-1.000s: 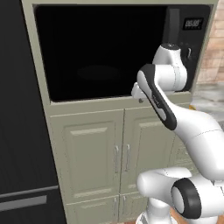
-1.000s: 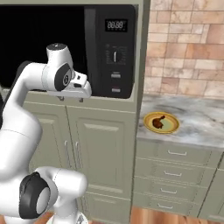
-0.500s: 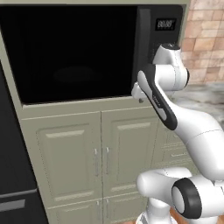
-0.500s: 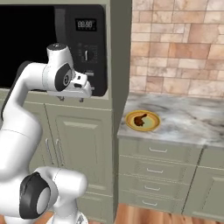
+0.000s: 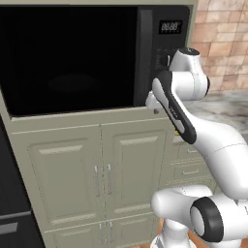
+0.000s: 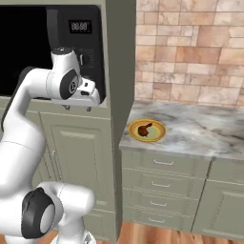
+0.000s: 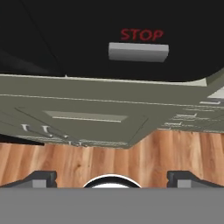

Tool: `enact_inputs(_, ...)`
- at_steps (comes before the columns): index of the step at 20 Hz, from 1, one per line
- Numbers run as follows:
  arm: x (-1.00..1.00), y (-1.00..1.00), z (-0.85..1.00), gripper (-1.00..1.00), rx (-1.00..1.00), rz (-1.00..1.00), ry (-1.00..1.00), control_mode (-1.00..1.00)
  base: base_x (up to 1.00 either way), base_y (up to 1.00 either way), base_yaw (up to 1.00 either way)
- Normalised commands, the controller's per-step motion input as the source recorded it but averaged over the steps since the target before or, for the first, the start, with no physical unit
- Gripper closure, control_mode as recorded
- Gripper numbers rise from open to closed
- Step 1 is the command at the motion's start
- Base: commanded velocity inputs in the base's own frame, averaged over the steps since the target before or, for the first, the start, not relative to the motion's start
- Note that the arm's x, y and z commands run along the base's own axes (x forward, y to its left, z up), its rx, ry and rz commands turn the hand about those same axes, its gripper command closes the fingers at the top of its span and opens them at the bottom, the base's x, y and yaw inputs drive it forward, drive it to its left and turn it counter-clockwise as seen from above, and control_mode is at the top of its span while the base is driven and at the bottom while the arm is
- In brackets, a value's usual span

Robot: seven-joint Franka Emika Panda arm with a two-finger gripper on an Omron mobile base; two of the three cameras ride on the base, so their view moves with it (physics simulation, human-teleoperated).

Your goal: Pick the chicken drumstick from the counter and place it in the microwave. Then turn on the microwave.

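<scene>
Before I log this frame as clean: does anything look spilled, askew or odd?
Nothing stands out. The chicken drumstick lies on a yellow-green plate on the counter, with no spill around it. The microwave looks intact, and the cabinet doors below hang square.

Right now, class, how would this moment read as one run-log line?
drumstick: on yellow plate, counter | end effector: open, empty, beside microwave panel | door: shut | STOP button: ahead

Home kitchen: built-in microwave (image 5: 92, 55), beige cabinets (image 5: 101, 174), marbled counter (image 6: 200, 131), brick backsplash (image 6: 190, 47).
</scene>
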Motion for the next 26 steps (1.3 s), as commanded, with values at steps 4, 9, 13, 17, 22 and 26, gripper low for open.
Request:
enact_inputs(4,0.00,0.00,0.00,-1.00,0.00,0.00,0.00,1.00,0.00,-0.35,0.00)
enact_inputs(9,0.00,0.00,0.00,-1.00,0.00,0.00,0.00,1.00,0.00,-0.35,0.00)
enact_inputs(13,0.00,0.00,0.00,-1.00,0.00,0.00,0.00,1.00,0.00,-0.33,0.00)
enact_inputs(17,0.00,0.00,0.00,-1.00,0.00,0.00,0.00,1.00,0.00,-0.24,0.00)
enact_inputs(22,0.00,0.00,0.00,-1.00,0.00,0.00,0.00,1.00,0.00,-0.06,-0.01)
enact_inputs(26,0.00,0.00,0.00,-1.00,0.00,0.00,0.00,1.00,0.00,-0.03,0.00)
